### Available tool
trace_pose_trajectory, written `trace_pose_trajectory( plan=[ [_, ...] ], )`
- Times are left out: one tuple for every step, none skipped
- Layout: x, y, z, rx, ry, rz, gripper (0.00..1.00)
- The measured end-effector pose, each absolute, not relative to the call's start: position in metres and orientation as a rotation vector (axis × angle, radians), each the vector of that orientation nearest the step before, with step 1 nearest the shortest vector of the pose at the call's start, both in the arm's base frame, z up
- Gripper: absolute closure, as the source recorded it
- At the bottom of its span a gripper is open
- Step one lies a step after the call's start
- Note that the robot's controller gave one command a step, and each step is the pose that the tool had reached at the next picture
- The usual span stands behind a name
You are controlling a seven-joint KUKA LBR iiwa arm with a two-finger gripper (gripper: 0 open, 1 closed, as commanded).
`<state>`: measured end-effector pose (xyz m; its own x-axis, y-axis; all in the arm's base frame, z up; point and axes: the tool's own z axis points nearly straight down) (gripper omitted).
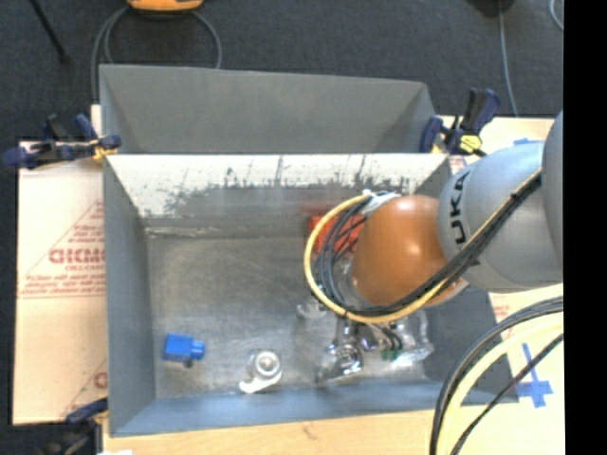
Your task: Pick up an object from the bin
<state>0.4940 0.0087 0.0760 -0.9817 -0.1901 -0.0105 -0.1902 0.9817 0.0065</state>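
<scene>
Gripper point(343, 360) was low at the near-right of the grey metal bin point(128, 254), under the arm's orange cover. Spread or pressed together: couldn't tell. Clear crinkly plastic thing w/ green bits point(410, 341) lay just beside it, view-right. Small white-and-silver round piece point(261, 368) lay near, view-left. Small blue plastic block point(183, 349) lay further left, well apart.
</scene>
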Motion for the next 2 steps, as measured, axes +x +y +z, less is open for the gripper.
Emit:
trace_pose_trajectory(
  plan=[
    [0.539,-0.056,0.084,-0.651,3.068,-0.007,0.00],
    [0.579,-0.089,0.075,-0.999,2.979,0.020,0.00]
  ],
)
